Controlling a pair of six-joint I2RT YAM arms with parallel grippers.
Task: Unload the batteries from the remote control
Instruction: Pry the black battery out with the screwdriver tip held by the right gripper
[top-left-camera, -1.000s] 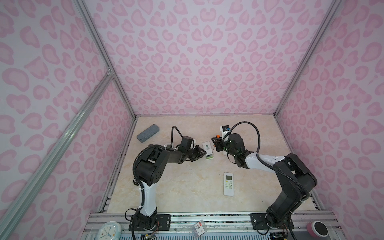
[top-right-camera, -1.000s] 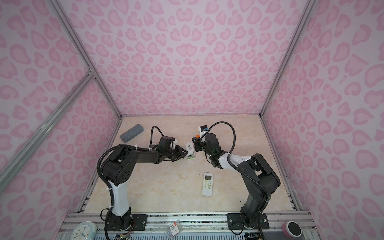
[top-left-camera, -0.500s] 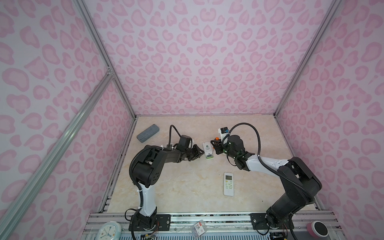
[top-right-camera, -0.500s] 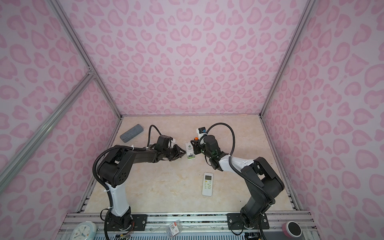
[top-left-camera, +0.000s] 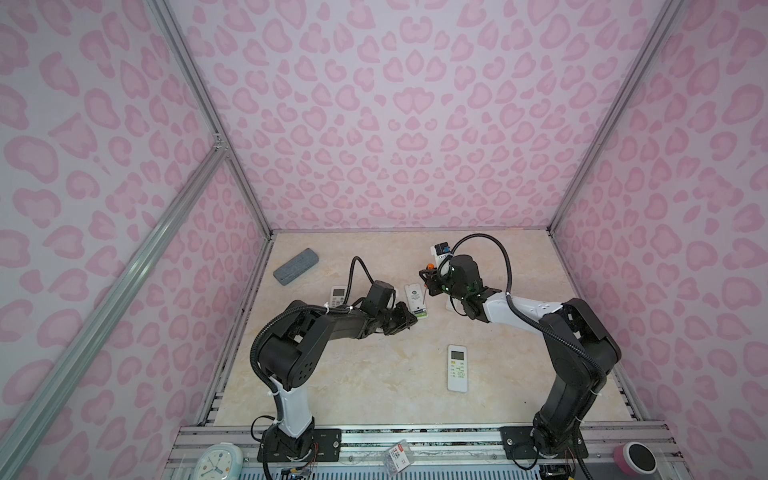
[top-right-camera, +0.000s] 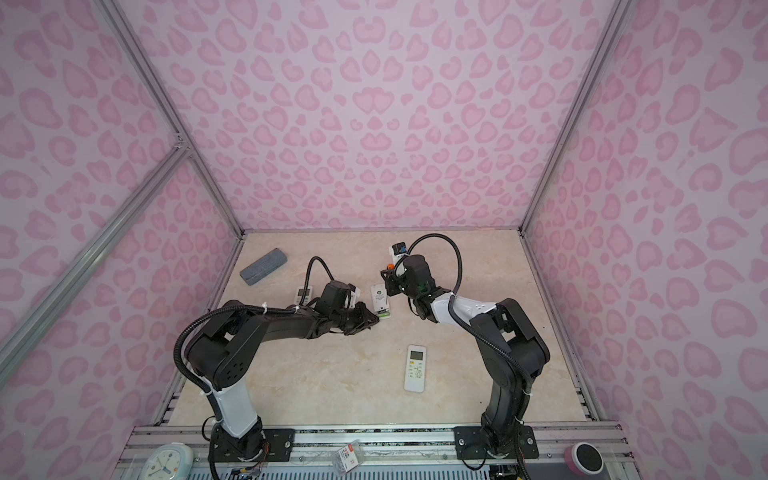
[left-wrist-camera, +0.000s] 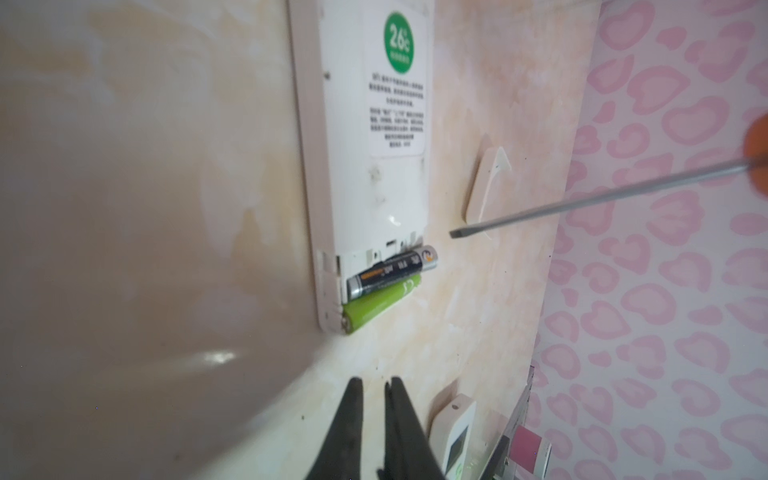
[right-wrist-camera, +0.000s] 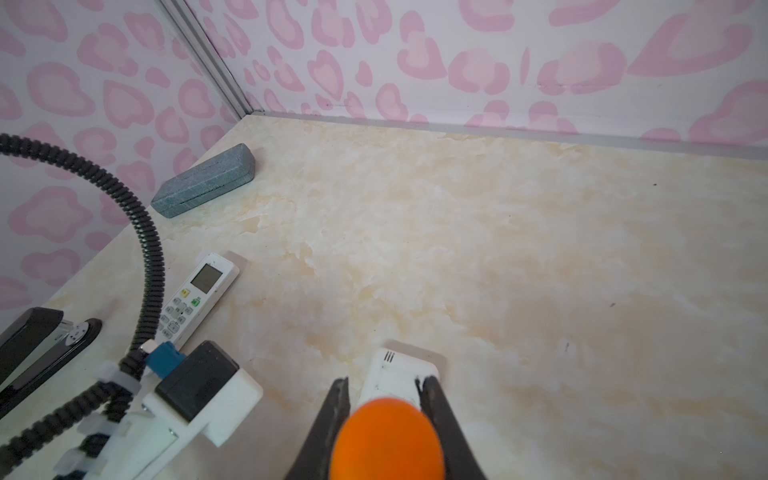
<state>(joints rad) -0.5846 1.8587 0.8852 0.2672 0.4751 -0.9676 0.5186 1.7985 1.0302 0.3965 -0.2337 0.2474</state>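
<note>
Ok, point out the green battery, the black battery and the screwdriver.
green battery (left-wrist-camera: 380, 305), left wrist view, mid-body.
black battery (left-wrist-camera: 390, 272), left wrist view, on its label.
screwdriver (left-wrist-camera: 606, 198), left wrist view, mid-shaft.

Pale lilac walls (top-left-camera: 395, 124) carry pink leopard-style blotches; the tabletop (top-left-camera: 374, 374) is cream with marble veining. A white remote (left-wrist-camera: 399, 187) bears a round green sticker (left-wrist-camera: 399, 41). The black battery (left-wrist-camera: 390, 272) has orange print, the green battery (left-wrist-camera: 374, 305) is bright lime, and the screwdriver (right-wrist-camera: 386, 440) has an orange handle
</note>
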